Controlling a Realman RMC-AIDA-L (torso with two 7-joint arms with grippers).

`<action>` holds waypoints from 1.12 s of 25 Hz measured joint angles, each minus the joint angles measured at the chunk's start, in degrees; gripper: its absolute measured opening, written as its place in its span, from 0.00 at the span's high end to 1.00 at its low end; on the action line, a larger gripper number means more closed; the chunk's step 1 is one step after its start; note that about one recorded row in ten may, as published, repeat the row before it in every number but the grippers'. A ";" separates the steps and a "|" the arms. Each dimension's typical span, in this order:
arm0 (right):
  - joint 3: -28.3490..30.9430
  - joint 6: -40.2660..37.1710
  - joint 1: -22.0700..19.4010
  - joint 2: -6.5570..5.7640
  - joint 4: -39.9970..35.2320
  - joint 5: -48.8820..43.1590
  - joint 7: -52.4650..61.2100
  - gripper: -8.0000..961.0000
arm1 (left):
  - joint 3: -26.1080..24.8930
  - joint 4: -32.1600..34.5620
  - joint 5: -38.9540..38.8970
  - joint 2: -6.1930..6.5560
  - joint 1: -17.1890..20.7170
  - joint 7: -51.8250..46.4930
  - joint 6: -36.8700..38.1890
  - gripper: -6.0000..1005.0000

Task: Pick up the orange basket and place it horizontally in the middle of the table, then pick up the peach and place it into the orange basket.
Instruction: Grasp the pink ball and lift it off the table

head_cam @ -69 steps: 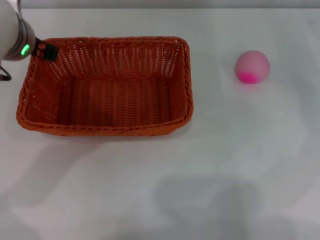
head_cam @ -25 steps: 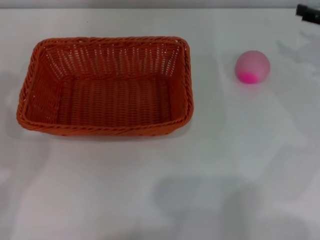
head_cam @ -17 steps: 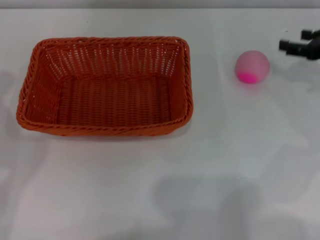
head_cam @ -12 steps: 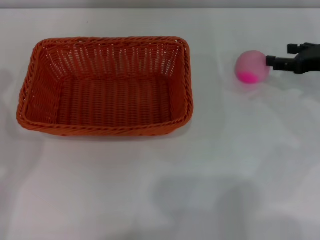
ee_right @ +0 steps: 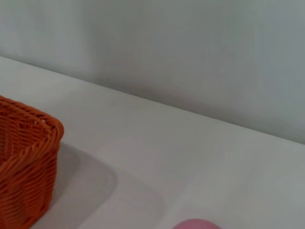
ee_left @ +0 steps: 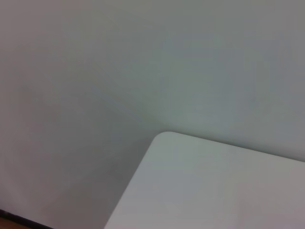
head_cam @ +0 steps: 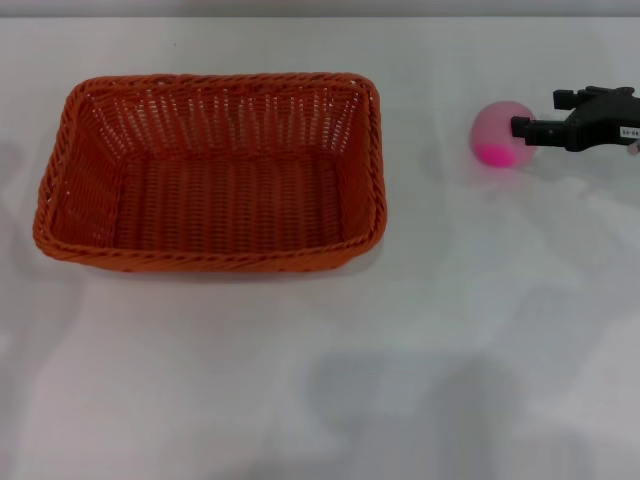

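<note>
The orange basket [head_cam: 210,170] stands lengthwise on the left half of the white table [head_cam: 450,330], with nothing in it. The peach [head_cam: 503,132], pale pink with a magenta patch, rests on the table at the far right. My right gripper [head_cam: 536,113] reaches in from the right edge, open, one dark finger tip [head_cam: 520,127] at the peach's right side and the other farther back. In the right wrist view a corner of the basket [ee_right: 24,162] and the top of the peach [ee_right: 195,224] show. My left gripper is out of view.
The left wrist view shows only a rounded corner of the table [ee_left: 214,191] against a grey wall. A grey wall also runs behind the table's far edge [ee_right: 190,117].
My left arm has let go of the basket's far left rim and withdrawn out of view. My right gripper came in from the upper right and moved left up to the peach.
</note>
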 joint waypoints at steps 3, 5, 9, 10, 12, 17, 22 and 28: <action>-0.28 -0.19 0.31 0.02 0.17 -0.17 -0.01 0.11 | 0.12 -0.06 -0.46 -0.06 0.23 0.02 0.00 0.51; -0.52 -0.27 0.55 0.05 0.20 -0.19 0.01 0.11 | 0.09 -0.08 -0.61 -0.08 0.37 0.03 0.01 0.51; -0.82 -1.03 1.47 0.21 1.11 -0.41 0.02 0.11 | 0.10 0.04 -0.64 -0.03 0.42 0.04 0.17 0.51; -1.04 -1.43 1.83 0.20 1.53 -0.56 0.03 0.11 | 0.11 0.04 -0.65 -0.02 0.42 0.05 0.18 0.51; -1.74 -2.13 2.48 0.21 2.55 -0.81 0.14 0.11 | 0.13 0.04 -0.67 0.03 0.42 0.06 0.20 0.51; -3.30 -5.75 4.20 0.28 4.83 -0.94 0.05 0.11 | 0.15 0.09 -0.60 0.11 0.42 0.06 0.22 0.51; -5.48 -8.88 5.52 0.29 6.07 -0.97 0.11 0.11 | 0.12 0.12 -0.48 0.09 0.47 0.06 0.12 0.51; -8.58 -11.85 6.58 0.27 6.73 -2.21 0.45 0.11 | -0.08 0.12 -0.43 0.09 0.42 0.06 0.09 0.51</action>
